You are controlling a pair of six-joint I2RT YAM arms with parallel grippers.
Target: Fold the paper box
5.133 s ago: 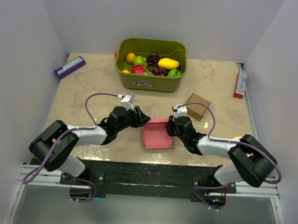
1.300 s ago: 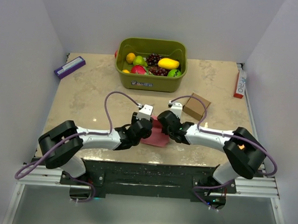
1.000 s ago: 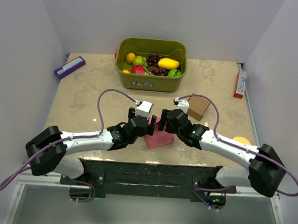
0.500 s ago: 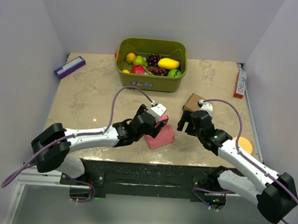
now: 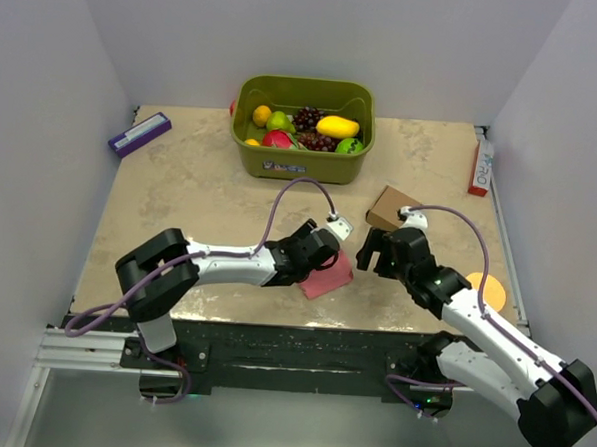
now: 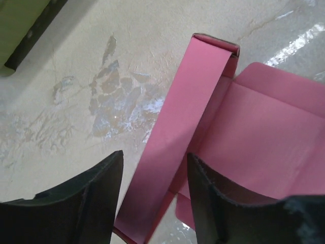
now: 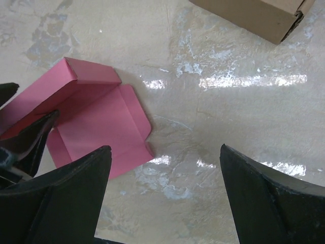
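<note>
The paper box [image 5: 330, 276] is a pink-red card piece lying part-folded on the table, near the front middle. In the left wrist view one long side wall [image 6: 185, 122] stands raised beside the flat panel [image 6: 264, 137]. My left gripper [image 5: 320, 248] reaches over it from the left. Its jaws [image 6: 155, 168] are half closed and straddle that raised wall, with a gap on both sides. My right gripper [image 5: 375, 254] hovers just right of the box, wide open and holding nothing [image 7: 165, 152]. From the right wrist the box [image 7: 101, 122] lies to the left of its fingers.
A small brown cardboard box [image 5: 392, 206] sits just behind my right gripper. A green bin [image 5: 245, 141] of toy fruit stands at the back. A purple item [image 5: 140, 133] lies far left, a red-and-white item [image 5: 480, 165] far right, an orange disc [image 5: 487, 290] near the right arm.
My left arm has stretched further right over the box and its jaws have widened slightly. My right gripper has backed off to the right, away from the box. The box has slid slightly right.
</note>
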